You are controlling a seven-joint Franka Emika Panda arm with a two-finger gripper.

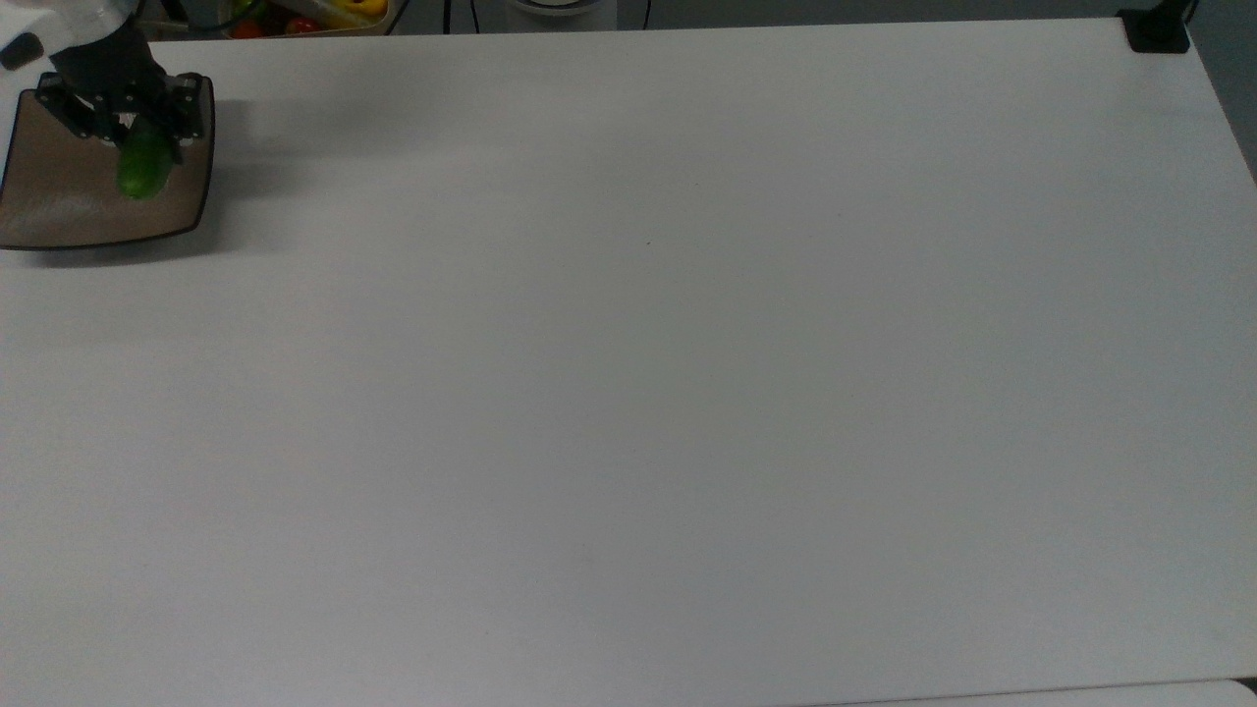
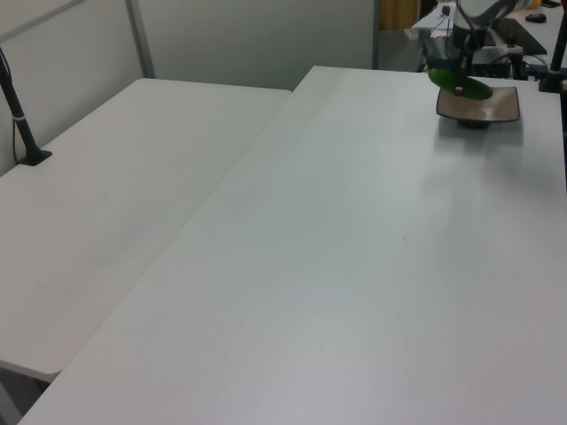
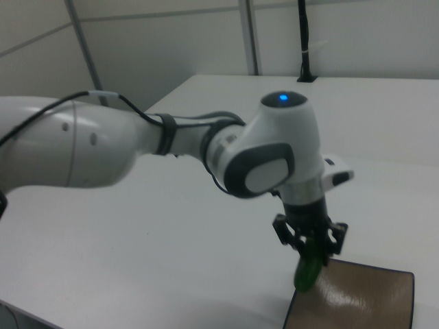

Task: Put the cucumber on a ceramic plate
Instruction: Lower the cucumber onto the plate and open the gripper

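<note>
A wide white desk (image 1: 648, 373) carries almost nothing; a second white desk (image 2: 115, 204) adjoins it along the left view's left. No writing or labels can be read anywhere.

The white arm (image 3: 137, 144) reaches in over the desk's far-left corner in the top view, a blue light glowing on its wrist joint in the right view.

The plate (image 1: 59, 206), square and taupe-brown with a dark rim, sits at that far-left corner, touching the top view's left edge.

A bin (image 1: 295, 18) beyond the desk's far edge holds red and yellow items too small to identify.

The gripper (image 1: 128, 123) hangs over the plate's far side, its fingers clamped on the cucumber (image 1: 144, 169). The cucumber pokes down out of the fingers, tilted, over the plate's right part in the top view; whether its lower end touches the plate cannot be told.
</note>
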